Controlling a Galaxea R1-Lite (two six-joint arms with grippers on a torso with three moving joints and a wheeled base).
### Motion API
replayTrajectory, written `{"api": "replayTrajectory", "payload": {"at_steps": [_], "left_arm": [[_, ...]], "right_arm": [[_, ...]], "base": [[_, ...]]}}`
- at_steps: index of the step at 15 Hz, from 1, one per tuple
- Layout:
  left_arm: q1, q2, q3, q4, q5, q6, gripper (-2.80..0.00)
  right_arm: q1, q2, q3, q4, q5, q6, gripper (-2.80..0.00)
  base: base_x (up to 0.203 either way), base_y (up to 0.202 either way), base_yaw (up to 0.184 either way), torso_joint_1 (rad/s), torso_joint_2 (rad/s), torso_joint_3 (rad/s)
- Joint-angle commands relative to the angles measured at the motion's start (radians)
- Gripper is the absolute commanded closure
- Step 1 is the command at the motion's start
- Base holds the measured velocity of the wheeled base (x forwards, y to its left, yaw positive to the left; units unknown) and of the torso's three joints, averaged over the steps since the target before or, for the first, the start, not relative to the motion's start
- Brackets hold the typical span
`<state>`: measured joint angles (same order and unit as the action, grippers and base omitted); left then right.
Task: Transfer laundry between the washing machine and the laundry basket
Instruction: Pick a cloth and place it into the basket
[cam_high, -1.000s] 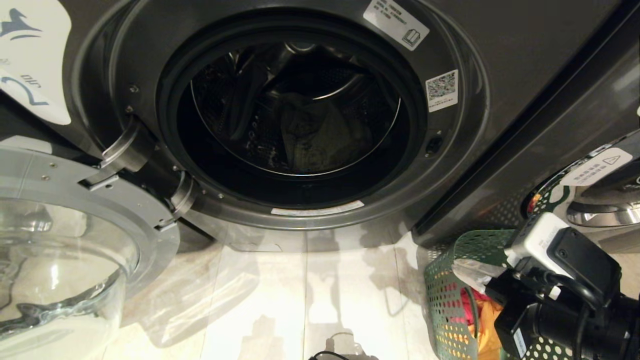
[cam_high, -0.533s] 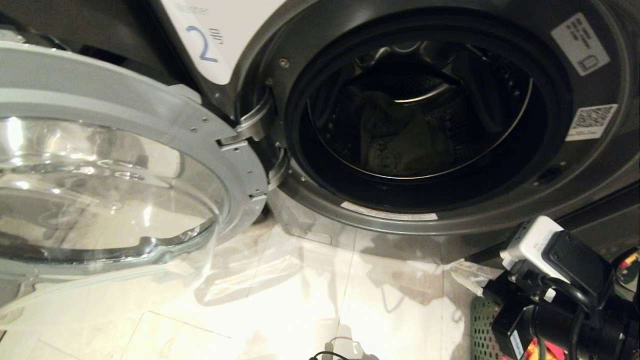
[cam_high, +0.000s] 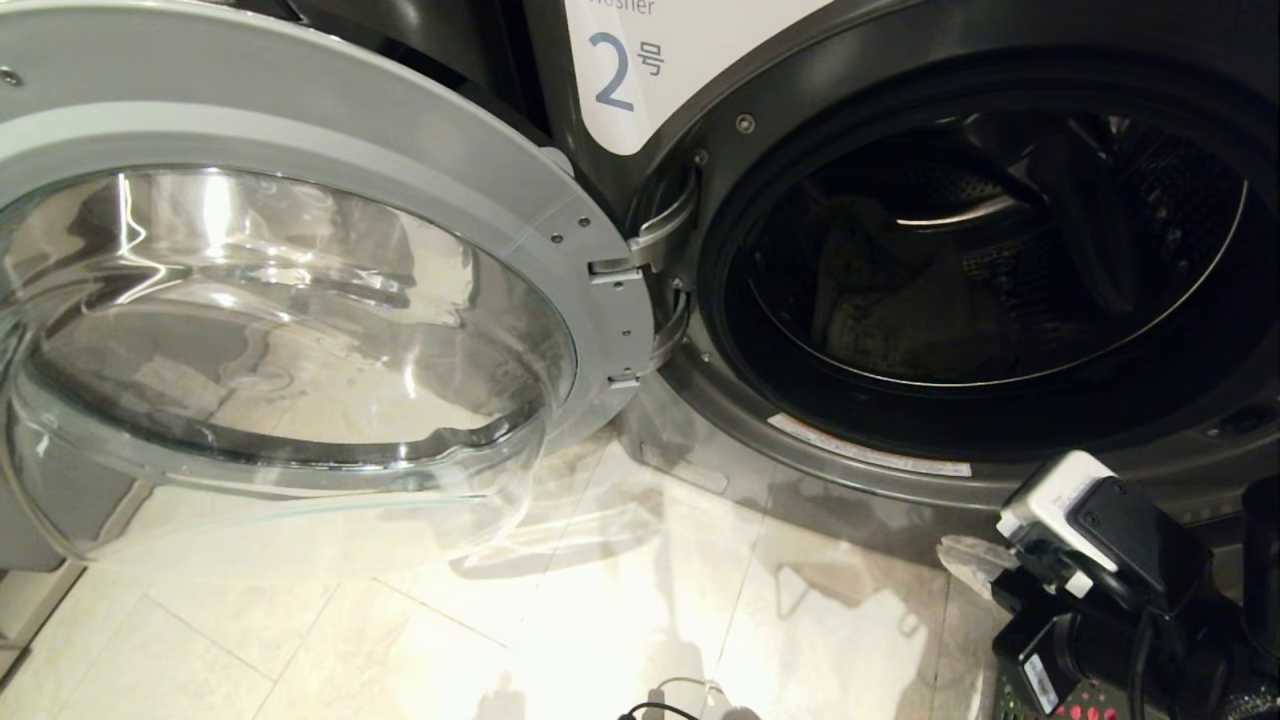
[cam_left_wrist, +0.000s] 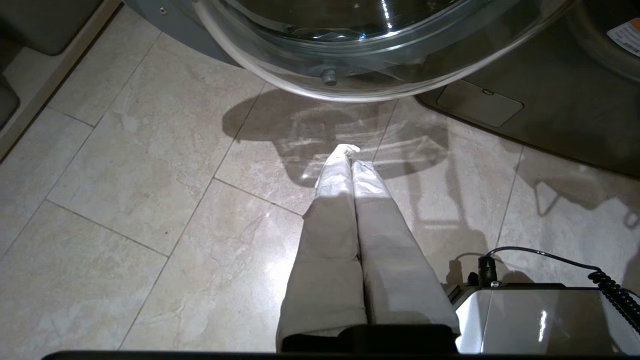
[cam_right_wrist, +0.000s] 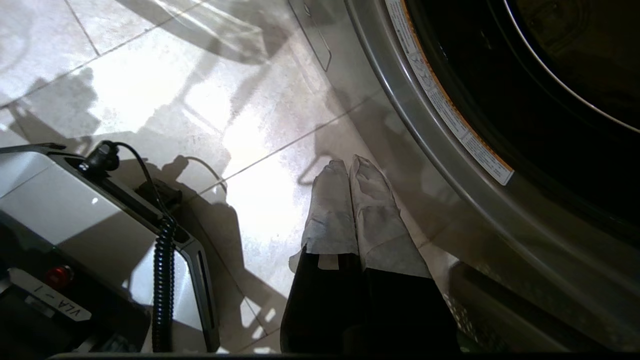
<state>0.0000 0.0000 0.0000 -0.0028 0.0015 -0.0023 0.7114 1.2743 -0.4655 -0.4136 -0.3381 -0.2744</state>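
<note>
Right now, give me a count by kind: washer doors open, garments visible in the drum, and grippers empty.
Open washer doors: 1, the glass door of the washing machine
Garments in the drum: 1, grey-green garment
Empty grippers: 2, left gripper, right gripper
Total: 4

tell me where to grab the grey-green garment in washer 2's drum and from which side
Probably best to pinch the raised crumpled fold at the top of the grey-green garment, reaching straight in through the open doorway of the washing machine. It lies slumped on the drum floor toward the hinge side, so that bunched ridge is the nearest part that stands up.
</note>
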Motion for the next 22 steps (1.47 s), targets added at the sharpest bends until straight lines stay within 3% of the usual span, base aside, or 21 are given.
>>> {"api": "replayTrajectory", "payload": {"at_steps": [1,4,7,11,22], "left_arm": [[0.000,0.002,0.000,0.000,0.000,0.000,0.00],[0.000,0.002,0.000,0.000,0.000,0.004,0.00],[0.000,0.002,0.000,0.000,0.000,0.004,0.00],[0.000,0.000,0.000,-0.001,0.000,0.005,0.00],[0.000,0.002,0.000,0.000,0.000,0.004,0.00]], "right_arm": [[-0.056,0.026,-0.018,-0.003,-0.002,0.015,0.00],[-0.132,0.069,-0.084,-0.004,-0.013,0.092,0.00],[-0.141,0.069,-0.091,-0.005,-0.039,0.138,0.00],[-0.141,0.076,-0.079,-0.129,-0.064,0.133,0.00],[-0.142,0.082,-0.078,-0.137,-0.206,0.138,0.00]], "base": [[0.000,0.000,0.000,0.000,0.00,0.000],[0.000,0.000,0.000,0.000,0.00,0.000],[0.000,0.000,0.000,0.000,0.00,0.000],[0.000,0.000,0.000,0.000,0.00,0.000],[0.000,0.000,0.000,0.002,0.00,-0.146]]}}
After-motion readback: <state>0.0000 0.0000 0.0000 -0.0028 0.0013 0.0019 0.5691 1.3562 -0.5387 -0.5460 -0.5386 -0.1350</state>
